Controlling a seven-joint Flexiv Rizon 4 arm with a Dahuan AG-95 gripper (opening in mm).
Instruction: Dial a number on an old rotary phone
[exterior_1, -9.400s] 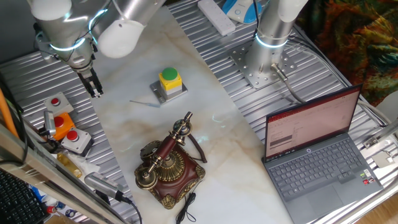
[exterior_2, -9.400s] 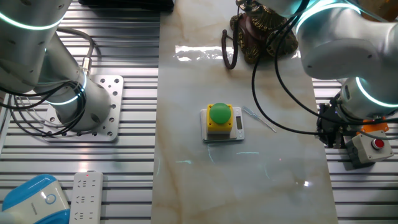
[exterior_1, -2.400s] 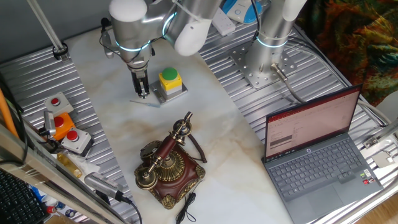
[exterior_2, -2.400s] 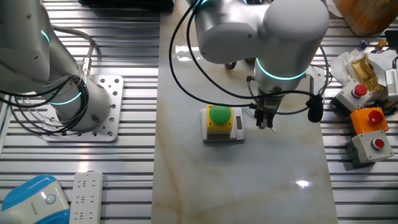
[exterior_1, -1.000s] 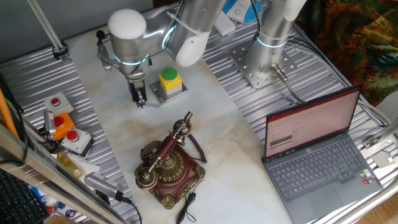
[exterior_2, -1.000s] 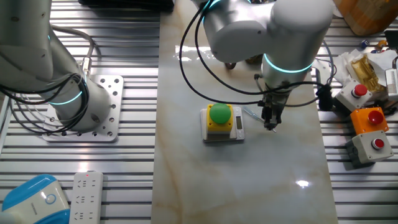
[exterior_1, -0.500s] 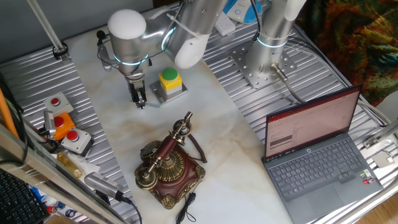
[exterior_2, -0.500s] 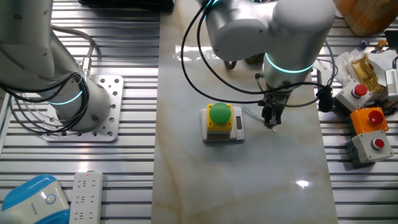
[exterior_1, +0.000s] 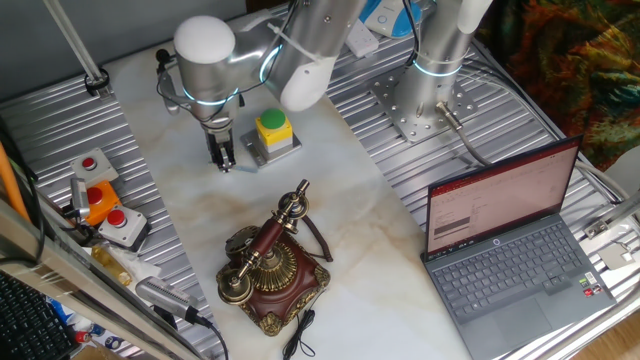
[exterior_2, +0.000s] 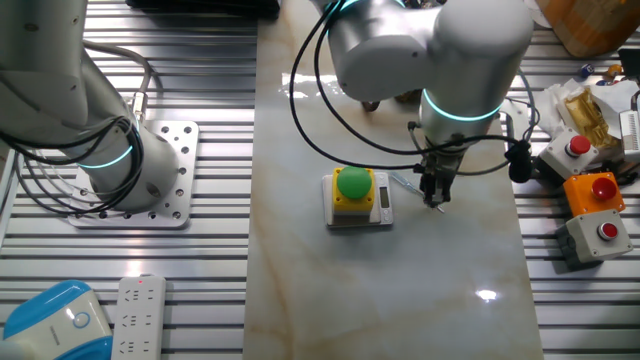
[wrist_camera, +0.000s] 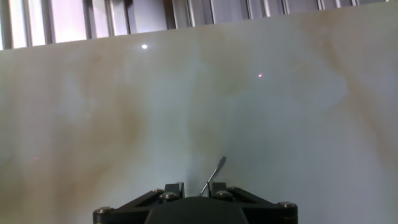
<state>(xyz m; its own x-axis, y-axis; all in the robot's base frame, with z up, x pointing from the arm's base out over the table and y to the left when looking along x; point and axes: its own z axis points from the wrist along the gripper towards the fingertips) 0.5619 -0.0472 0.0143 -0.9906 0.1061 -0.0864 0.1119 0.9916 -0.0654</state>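
So the arm is bent over the marble worktop with its wrist pointing straight down, the gripper right at the surface just beside the yellow box with the green button. Its fingers are pinched nearly together, and in the hand view a thin clear stick pokes out from between them, so it looks clamped on that stick. In the other fixed view the gripper sits on the stick's end too. The old rotary phone is well apart from the fingers, down near the worktop's front edge, handset on its cradle.
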